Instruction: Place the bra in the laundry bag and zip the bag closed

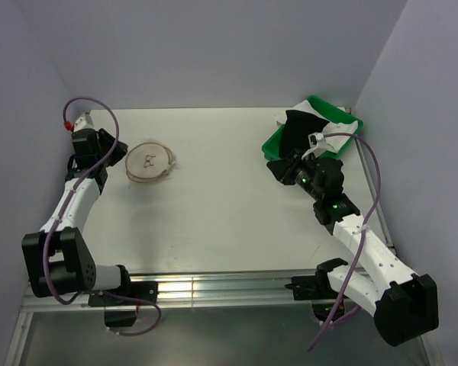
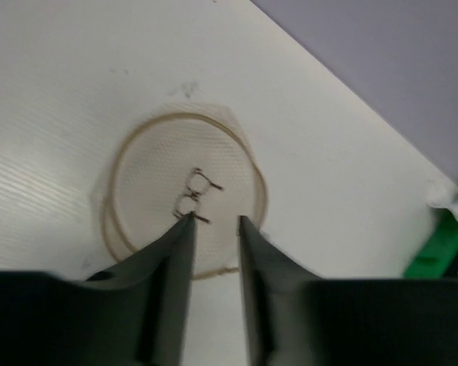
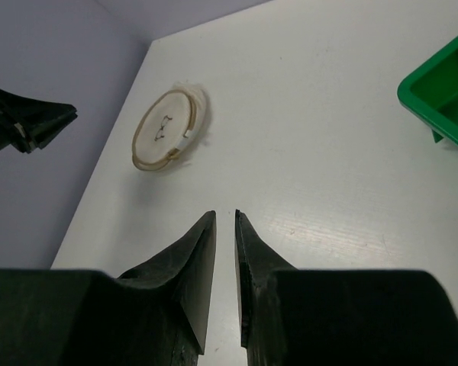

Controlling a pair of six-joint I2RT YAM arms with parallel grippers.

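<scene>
my left gripper (image 2: 215, 221) hangs with its jaws partly open and empty, just left of the laundry bag (image 2: 149, 171), which lies flat on the table (image 2: 53, 114). my right gripper (image 3: 224, 215) has its jaws a slit apart, gripping nothing. the bra (image 1: 296, 131) lies in the green tray (image 1: 326, 104) just beyond it.
</scene>
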